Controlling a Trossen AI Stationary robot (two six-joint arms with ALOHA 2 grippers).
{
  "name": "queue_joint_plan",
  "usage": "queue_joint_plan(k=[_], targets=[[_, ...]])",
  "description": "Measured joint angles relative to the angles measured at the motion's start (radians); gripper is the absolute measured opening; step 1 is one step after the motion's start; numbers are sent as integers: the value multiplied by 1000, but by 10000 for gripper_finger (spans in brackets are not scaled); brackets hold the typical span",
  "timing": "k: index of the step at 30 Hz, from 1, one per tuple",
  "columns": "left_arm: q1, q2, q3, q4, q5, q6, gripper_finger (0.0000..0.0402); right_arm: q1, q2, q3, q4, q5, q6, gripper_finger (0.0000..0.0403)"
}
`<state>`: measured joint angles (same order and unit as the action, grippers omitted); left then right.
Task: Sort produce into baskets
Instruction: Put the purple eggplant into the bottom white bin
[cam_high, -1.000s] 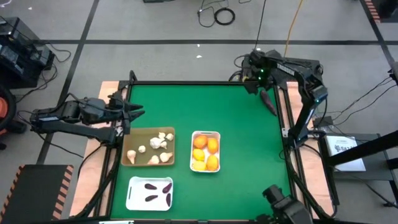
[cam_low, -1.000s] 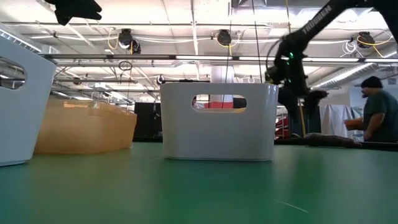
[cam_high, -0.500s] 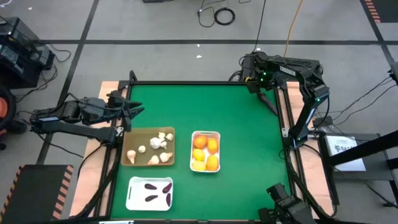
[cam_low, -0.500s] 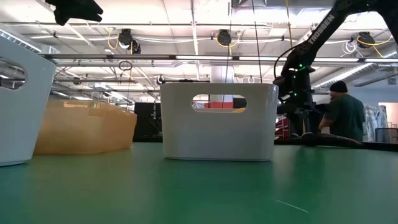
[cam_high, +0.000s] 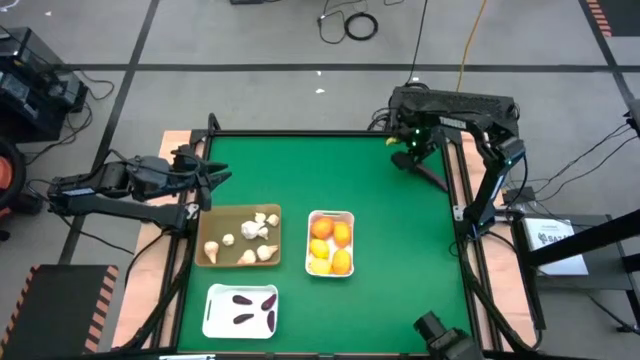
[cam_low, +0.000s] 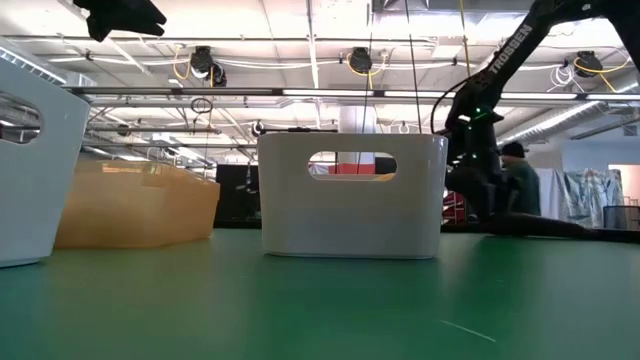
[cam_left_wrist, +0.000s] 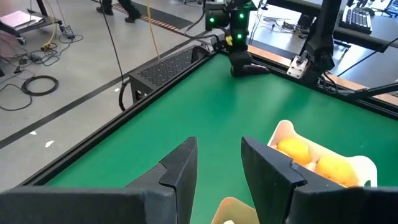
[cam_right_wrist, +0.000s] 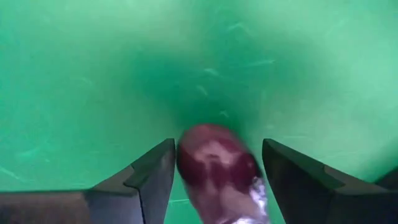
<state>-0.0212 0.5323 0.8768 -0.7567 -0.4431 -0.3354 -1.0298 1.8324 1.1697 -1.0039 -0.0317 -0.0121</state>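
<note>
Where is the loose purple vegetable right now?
High view: purple vegetable lies on the green mat near the table's far right corner, between the right claw fingers.

Dark purple elongated vegetable (cam_right_wrist: 219, 168) between right gripper's dark fingers (cam_right_wrist: 146, 177): near end cut off by right wrist picture's edge, outline blurred; contact with fingers unclear. In high view same vegetable hidden beneath right gripper (cam_high: 412, 158).

White rounded-rectangle tray with handle slot (cam_low: 352, 196): contents hidden behind wall in low view. Tan square tray (cam_low: 135, 205): contents likewise hidden. 2nd white tray (cam_low: 30, 165) cut off at edge.

Person (cam_low: 520, 185) beyond table: mostly hidden behind right arm.
</note>
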Motion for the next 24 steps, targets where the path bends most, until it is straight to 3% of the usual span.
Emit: queue_joint_plan(k=[5,9,15,19,24], targets=[[0,0,0,0,0,0,132,59,-1,-88,7,10,-34,230],[0,0,0,0,0,0,132,113,-7,-132,27,97,-67,228],[0,0,0,0,0,0,132,153,0,-92,-1,98,-27,176],[0,0,0,0,10,1,132,174,6,-10,-7,38,6,131],[0,0,0,0,22,4,132,209,3,141,-20,-119,84,129]])
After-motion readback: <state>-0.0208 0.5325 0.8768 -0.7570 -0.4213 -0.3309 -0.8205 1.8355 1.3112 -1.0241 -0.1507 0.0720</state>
